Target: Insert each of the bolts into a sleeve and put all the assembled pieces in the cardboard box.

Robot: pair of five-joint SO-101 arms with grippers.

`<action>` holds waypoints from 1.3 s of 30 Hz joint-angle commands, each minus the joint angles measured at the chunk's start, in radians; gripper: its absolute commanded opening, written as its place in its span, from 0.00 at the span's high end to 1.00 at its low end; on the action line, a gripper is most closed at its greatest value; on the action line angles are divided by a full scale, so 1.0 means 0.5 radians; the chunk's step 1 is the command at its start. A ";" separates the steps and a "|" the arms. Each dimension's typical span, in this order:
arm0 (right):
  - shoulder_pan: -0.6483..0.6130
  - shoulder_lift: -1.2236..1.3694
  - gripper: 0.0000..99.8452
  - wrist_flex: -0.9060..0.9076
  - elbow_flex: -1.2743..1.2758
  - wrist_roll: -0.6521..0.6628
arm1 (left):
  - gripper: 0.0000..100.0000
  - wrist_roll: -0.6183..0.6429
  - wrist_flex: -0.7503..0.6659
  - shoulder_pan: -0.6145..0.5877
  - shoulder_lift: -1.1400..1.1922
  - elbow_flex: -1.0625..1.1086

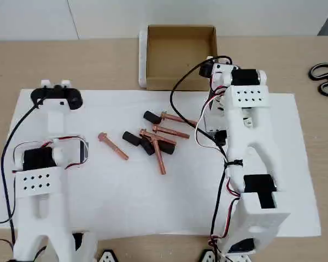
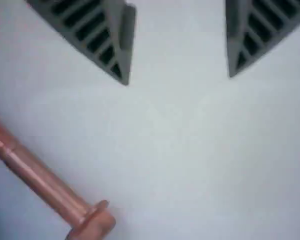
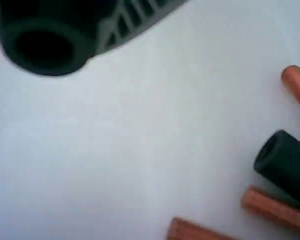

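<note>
Left gripper (image 2: 175,75): jaws spread wide above the sheet (image 1: 153,207).
Right gripper (image 3: 70,30): pinching a black sleeve (image 3: 40,47).
Bolt (image 2: 45,185): lies alone, left of the sheet's middle.
Best way, I think: grab the bolt's middle, aim it at the sleeve's hole.

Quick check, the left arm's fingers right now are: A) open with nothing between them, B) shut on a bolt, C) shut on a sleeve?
A: the left gripper has its fingers apart over the white sheet, and the bolt lies off to one side.
</note>
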 commanded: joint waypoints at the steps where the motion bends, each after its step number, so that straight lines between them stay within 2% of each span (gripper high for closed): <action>1: 0.011 -0.023 1.00 0.032 -0.104 0.018 | 0.88 0.018 0.009 0.064 0.015 -0.149; 6: 0.011 -0.023 1.00 0.032 -0.107 0.018 | 0.88 0.028 0.092 0.077 0.420 -0.462; 12: 0.011 -0.023 1.00 0.032 -0.107 0.018 | 0.88 0.175 0.298 0.080 1.053 -1.042; 18: 0.023 -0.023 1.00 0.032 -0.107 0.018 | 0.88 0.509 0.353 0.083 1.402 -1.352; 21: 0.020 -0.023 1.00 0.032 -0.107 0.018 | 0.88 0.761 0.423 0.086 1.461 -1.367; 28: 0.011 -0.023 1.00 0.017 -0.107 0.015 | 0.88 0.841 0.451 0.331 1.629 -1.370; 36: 0.023 -0.023 1.00 0.014 -0.107 0.015 | 0.88 1.344 0.411 0.445 1.857 -1.379; 39: 0.023 -0.023 1.00 0.014 -0.107 0.015 | 0.88 1.430 0.387 0.442 1.921 -1.379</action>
